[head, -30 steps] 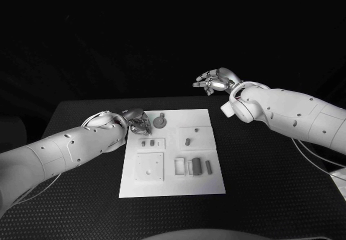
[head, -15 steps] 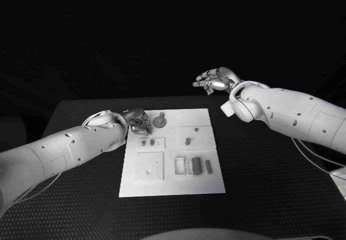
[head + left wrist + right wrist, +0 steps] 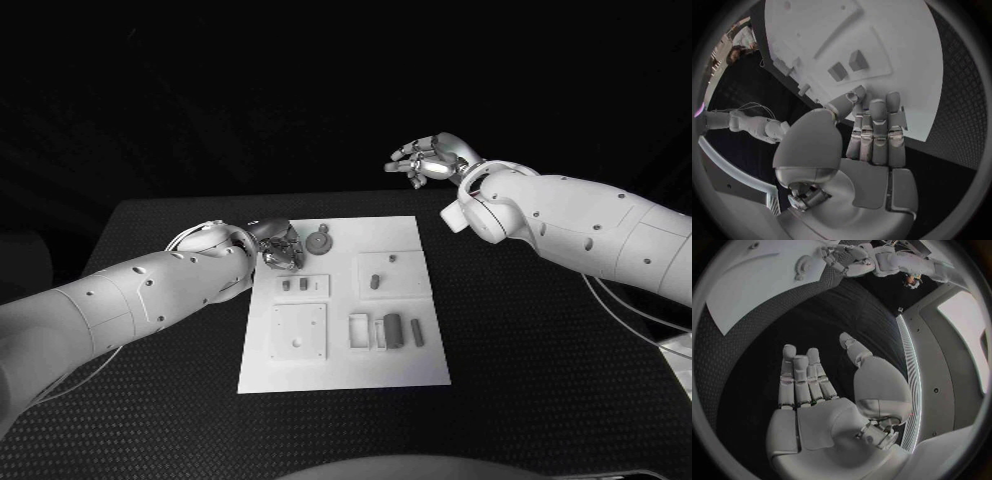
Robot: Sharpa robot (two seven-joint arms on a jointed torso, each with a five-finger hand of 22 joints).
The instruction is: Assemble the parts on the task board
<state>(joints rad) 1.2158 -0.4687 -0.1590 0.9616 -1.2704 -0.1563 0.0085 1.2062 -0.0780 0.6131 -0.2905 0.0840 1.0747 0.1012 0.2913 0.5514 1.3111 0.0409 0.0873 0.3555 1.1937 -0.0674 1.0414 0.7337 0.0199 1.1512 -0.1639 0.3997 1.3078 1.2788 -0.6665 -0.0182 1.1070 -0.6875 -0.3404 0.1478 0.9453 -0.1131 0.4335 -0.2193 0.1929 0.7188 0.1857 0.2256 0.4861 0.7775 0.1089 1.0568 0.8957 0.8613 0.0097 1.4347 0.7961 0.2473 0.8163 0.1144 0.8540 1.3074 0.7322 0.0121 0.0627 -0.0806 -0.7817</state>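
Head view: left hand (image 3: 274, 247) low at the task board (image 3: 346, 375) far-left corner, fingers curled over the edge, round part (image 3: 320, 242) just beside the fingertips, small parts in board recesses nearer the robot. Cannot tell from here if anything is pinched. Right hand (image 3: 427, 160) raised well apart beyond the board's far edge, fingers spread and holding nothing. Risk, as I judge it: left fingers crowd the board corner, so a closing move could nudge the round part or shift the board on the surface. Left wrist view adds what head view hides: fingers (image 3: 878, 131) are bent and close together with the thumb tip at the index fingertip, tips over the board edge. Right wrist view shows an empty open palm (image 3: 817, 412)
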